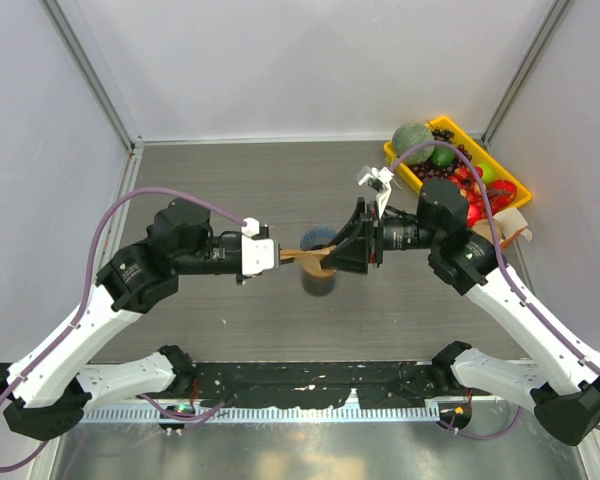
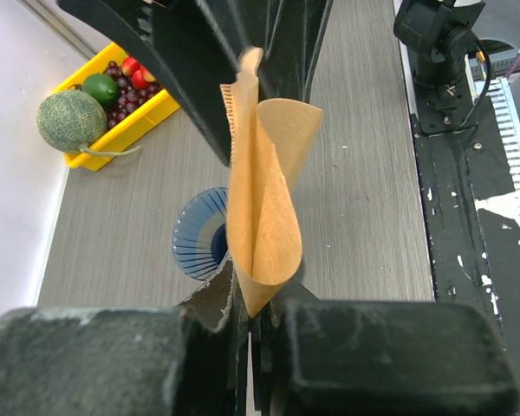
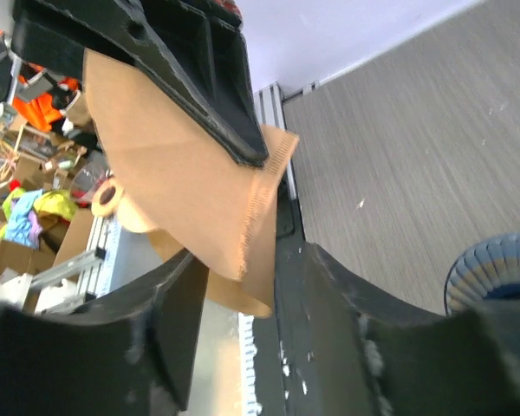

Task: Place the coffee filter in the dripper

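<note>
Grey wood-grain counter [image 1: 230, 190] between white walls, with a yellow plastic tray of fruit [image 2: 147, 111] off at the far right corner. In mid-air over the middle, well clear of the surface: a thin tan paper coffee filter [image 2: 264, 199], fan-shaped and curled half open. Pinched at its pointed end by the left gripper [image 2: 256, 321], closed right down on the paper. Flanked at its wide end by the right gripper [image 1: 338, 252], standing partly apart with the filter's edge in the gap and, judging from the wrist view, not clamping it. Cannot tell whether it brushes one finger. Just beyond and below the filter: a small dark blue cone-shaped dripper with ribbed walls [image 2: 199, 234], upright on the counter, mouth up, nothing showing in the part not hidden by the paper.

Step in hand, by the look of it: a pass of the filter between the two grippers, with the seating in the dripper not yet begun.

Next, probably: close the right gripper on the paper, then open the left one so the point is free to face down over the blue rim. Awkward as held now, since gripped at the very tip that has to go in first. Likely needs a release from just above the mouth, gently enough not to crumple the paper.
</note>
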You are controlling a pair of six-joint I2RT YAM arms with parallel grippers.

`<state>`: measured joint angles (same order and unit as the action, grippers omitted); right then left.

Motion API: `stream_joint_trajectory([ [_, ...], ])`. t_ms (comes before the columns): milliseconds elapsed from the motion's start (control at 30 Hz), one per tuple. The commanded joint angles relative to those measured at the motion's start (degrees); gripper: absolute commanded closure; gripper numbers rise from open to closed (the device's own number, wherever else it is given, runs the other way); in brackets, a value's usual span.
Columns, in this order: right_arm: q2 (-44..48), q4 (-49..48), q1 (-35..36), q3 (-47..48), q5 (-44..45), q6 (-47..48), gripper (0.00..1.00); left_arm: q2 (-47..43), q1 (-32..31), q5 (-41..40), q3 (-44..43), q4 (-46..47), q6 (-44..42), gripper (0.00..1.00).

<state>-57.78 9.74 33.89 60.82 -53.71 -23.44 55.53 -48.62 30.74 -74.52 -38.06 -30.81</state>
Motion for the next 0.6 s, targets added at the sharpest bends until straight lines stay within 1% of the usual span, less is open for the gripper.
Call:
stream_joint_trajectory([
  [0,0.21,6.68,-0.40,7.54,-0.34,12.93,0.38,-0.95,0.11,0.38,0.16,0.62,1.36,0.99],
  [33,0.21,11.31,-0.40,8.69,0.36,15.51,0.28,-1.03,0.11,0.28,0.43,0.62,1.45,1.00],
  [67,0.38,13.71,-0.49,11.23,1.06,22.49,0.23,-1.21,0.11,0.02,0.60,0.45,1.45,1.00],
  [100,0.56,18.51,-0.49,12.30,3.16,25.61,0.13,-1.47,0.11,-0.15,0.78,0.53,1.63,1.00],
  [133,1.08,21.70,-0.49,13.79,3.79,31.03,0.11,-1.65,0.11,-0.16,1.04,0.71,2.06,1.00],
  [167,1.44,23.03,-0.49,14.41,4.05,34.31,0.03,-1.82,0.11,0.11,1.31,0.62,2.24,1.00],
  [200,2.05,23.92,-0.58,14.94,4.14,37.47,0.01,-1.91,0.11,0.37,1.48,0.71,2.50,1.00],
  [233,2.32,24.01,-0.49,15.03,4.75,38.55,0.01,-1.83,0.11,0.37,1.57,0.97,3.20,1.00],
  [300,2.41,24.54,0.03,16.08,5.28,41.19,0.04,-1.83,0.11,0.81,1.57,1.24,4.35,1.00],
  [367,1.97,25.41,2.22,17.22,7.64,44.78,0.04,-1.56,0.11,1.16,1.31,1.68,5.66,1.00],
  [400,1.62,26.38,5.02,17.58,9.05,45.76,0.04,-1.48,0.11,1.34,1.05,1.85,6.37,1.00],
  [433,1.44,26.73,6.79,18.02,13.50,48.38,0.04,-1.21,0.11,1.51,0.61,1.77,6.90,1.00],
  [467,1.18,27.26,10.81,18.28,15.98,49.36,0.04,-1.04,0.19,1.69,0.26,1.68,7.25,1.00],
  [500,1.00,27.35,13.20,18.37,18.27,50.76,0.04,-0.95,0.19,1.78,-0.18,1.59,7.51,1.00],
  [567,0.56,27.00,14.97,18.81,20.82,51.04,0.04,-0.42,0.11,1.69,-0.62,1.50,8.39,1.00],
])
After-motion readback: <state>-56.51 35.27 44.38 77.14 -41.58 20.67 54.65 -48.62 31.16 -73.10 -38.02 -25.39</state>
